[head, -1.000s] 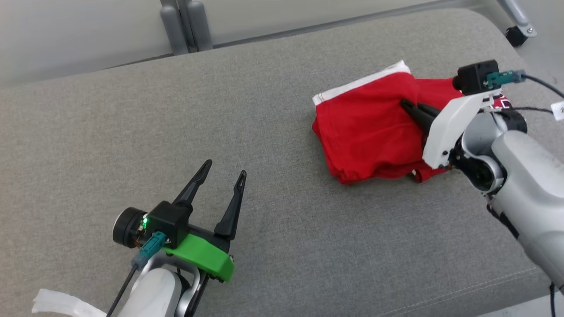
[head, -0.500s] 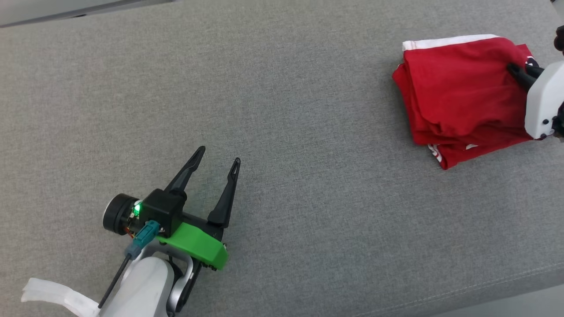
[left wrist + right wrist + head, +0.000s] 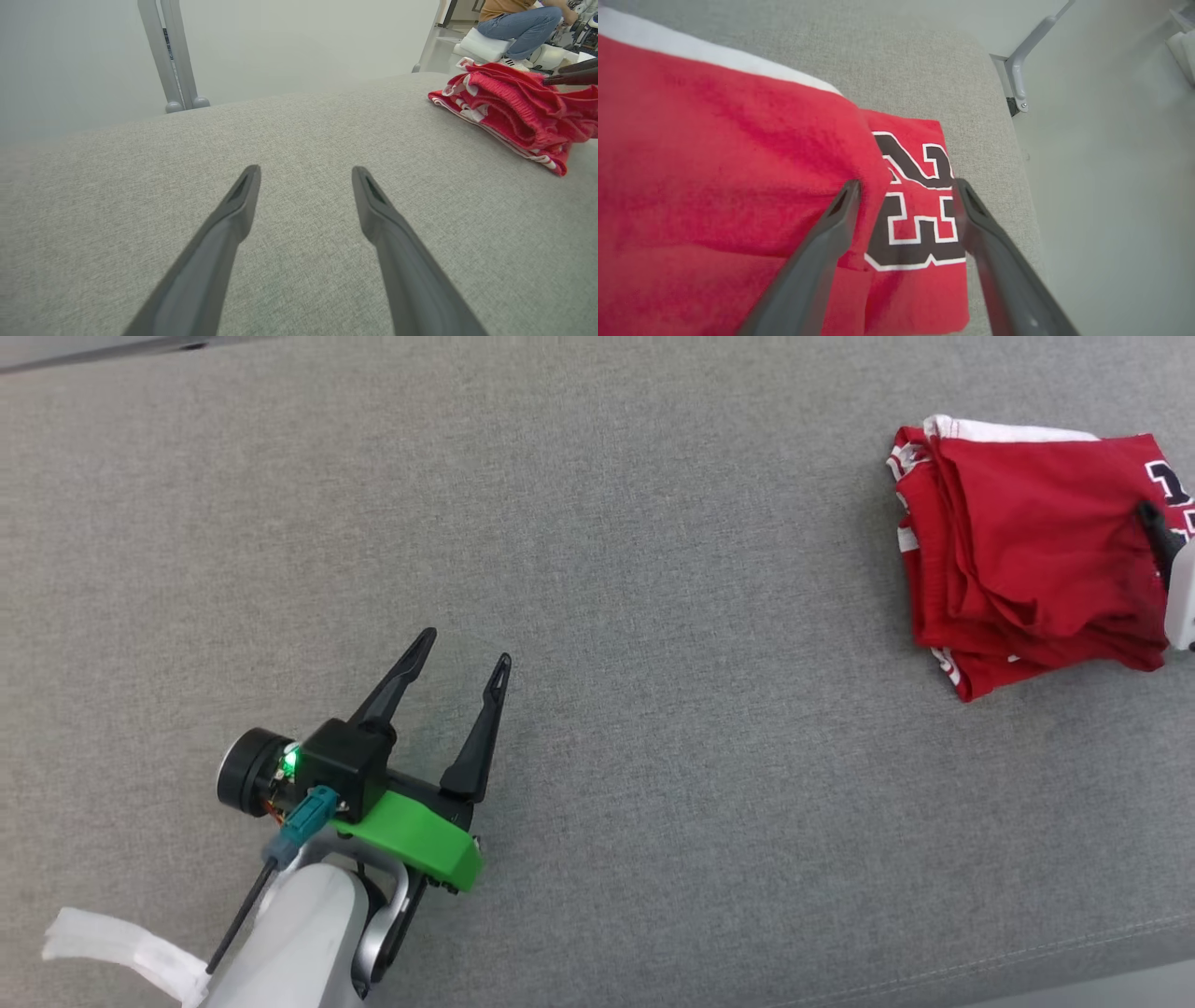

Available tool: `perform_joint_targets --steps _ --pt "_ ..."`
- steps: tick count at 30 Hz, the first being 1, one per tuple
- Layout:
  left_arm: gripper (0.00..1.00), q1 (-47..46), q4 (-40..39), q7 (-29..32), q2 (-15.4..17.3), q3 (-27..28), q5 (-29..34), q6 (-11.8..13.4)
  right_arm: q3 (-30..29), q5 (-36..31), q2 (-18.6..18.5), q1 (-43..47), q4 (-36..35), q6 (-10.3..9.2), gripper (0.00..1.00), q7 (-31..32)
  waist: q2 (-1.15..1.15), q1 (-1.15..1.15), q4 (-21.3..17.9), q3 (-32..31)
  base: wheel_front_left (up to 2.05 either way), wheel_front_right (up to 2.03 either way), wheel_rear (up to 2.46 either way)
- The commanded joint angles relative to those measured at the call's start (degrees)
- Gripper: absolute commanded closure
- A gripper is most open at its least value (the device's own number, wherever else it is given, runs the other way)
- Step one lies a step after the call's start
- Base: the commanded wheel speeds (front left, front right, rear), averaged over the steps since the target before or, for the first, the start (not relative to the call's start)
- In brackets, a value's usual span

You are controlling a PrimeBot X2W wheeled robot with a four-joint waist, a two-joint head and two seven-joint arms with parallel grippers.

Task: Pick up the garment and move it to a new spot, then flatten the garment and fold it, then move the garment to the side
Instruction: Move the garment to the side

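The garment [image 3: 1027, 541] is red with white trim and black numerals. It lies folded in a loose stack at the right end of the grey cushioned surface [image 3: 653, 616], as the left wrist view also shows of the garment [image 3: 514, 100]. My right gripper [image 3: 907, 184] stands open just above the garment [image 3: 714, 163], one finger on each side of a fold edge by the numerals, gripping nothing. One of its fingers [image 3: 1156, 527] pokes in at the head view's right edge. My left gripper [image 3: 466, 647] is open and empty over bare fabric at the lower left, far from the garment.
The surface's rounded right edge [image 3: 1017, 154] drops off close beside the garment, with a metal frame leg [image 3: 1024, 70] past it. Grey uprights [image 3: 170, 56] stand behind the surface. A person [image 3: 523, 23] crouches far behind. A white strip [image 3: 112, 947] lies by my left arm.
My right gripper has opened and let go of the garment, which now lies on the surface. The head camera has shifted, so the scene sits differently. The left gripper is unchanged.
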Motion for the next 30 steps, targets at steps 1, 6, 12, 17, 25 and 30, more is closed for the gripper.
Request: perform_joint_targets --steps 1,6,12,17,25,30 --pt "0.0 0.9 0.2 -0.5 0.3 0.3 -0.1 0.4 -0.8 -0.4 0.1 -0.3 1.2 -0.11 0.0 -1.6 0.0 0.0 0.5 -2.7 0.0 0.0 0.0" --pt "0.0 3.1 0.6 -1.5 0.9 1.8 -1.5 1.7 -3.9 0.5 2.3 1.5 2.3 -0.1 0.0 -8.7 0.0 0.0 1.2 -8.1 0.0 0.0 0.0" --pt "0.0 6.6 -0.8 -2.4 2.2 5.5 -3.5 4.2 -7.1 2.3 5.1 5.9 -3.2 -0.1 0.0 -15.4 0.0 0.0 2.1 -14.3 0.0 0.0 0.0" --pt "0.0 9.9 -2.1 -2.3 3.7 8.4 -5.1 6.2 -10.4 1.6 7.1 11.5 -9.9 -0.1 0.0 -17.3 0.0 0.0 2.7 -17.7 0.0 0.0 0.0" --pt "0.0 14.4 -3.2 -2.6 3.8 11.1 -7.4 8.4 -21.1 -4.1 13.4 24.5 -22.0 -0.1 0.0 -17.8 0.0 0.0 3.8 -20.4 0.0 0.0 0.0" --pt "0.0 15.9 -2.4 -3.4 3.2 11.7 -8.4 8.0 -29.0 -11.3 17.3 34.6 -30.1 -0.1 0.0 -17.7 0.0 0.0 4.6 -21.0 0.0 0.0 0.0"
